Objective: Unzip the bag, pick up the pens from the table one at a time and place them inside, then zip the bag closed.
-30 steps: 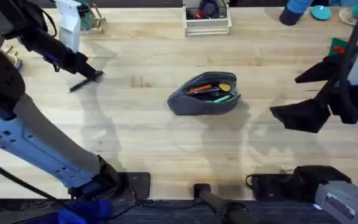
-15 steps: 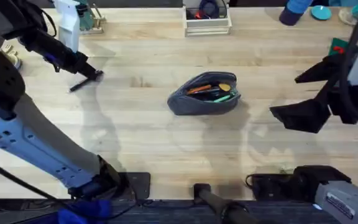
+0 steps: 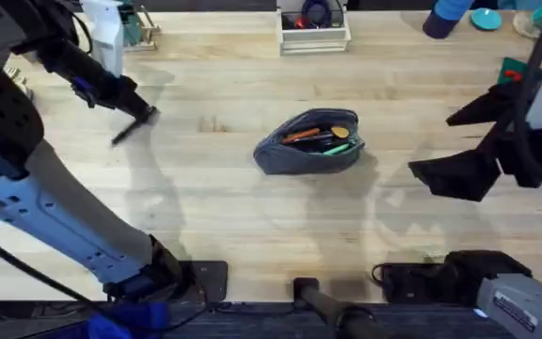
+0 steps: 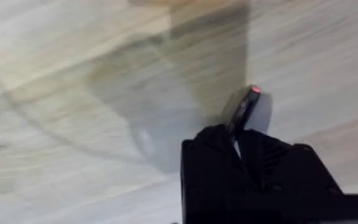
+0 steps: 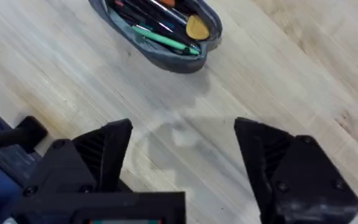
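Note:
The grey-blue bag (image 3: 294,155) lies unzipped at the table's (image 3: 224,207) middle, with an orange pen (image 3: 301,135) and green pens (image 3: 337,146) inside. It also appears in the right wrist view (image 5: 166,59), where a green pen (image 5: 166,42) lies in its mouth. Far to the bag's left, my left gripper (image 3: 139,111) is shut on a dark pen (image 3: 130,127), just above the table. The left wrist view shows that pen (image 4: 244,109) sticking out past the closed fingertips. My right gripper (image 3: 459,141) hangs open to the right of the bag, its wide-spread fingers (image 5: 98,152) holding nothing.
A white tray (image 3: 314,38) stands at the back centre and a rack holding teal items at the back left. Blue items (image 3: 450,17) and a green object (image 3: 511,68) sit at the back right. Bare wood surrounds the bag.
The left gripper has shifted slightly and the dark pen in it now tilts a little more steeply. The bag and the right arm have not moved.

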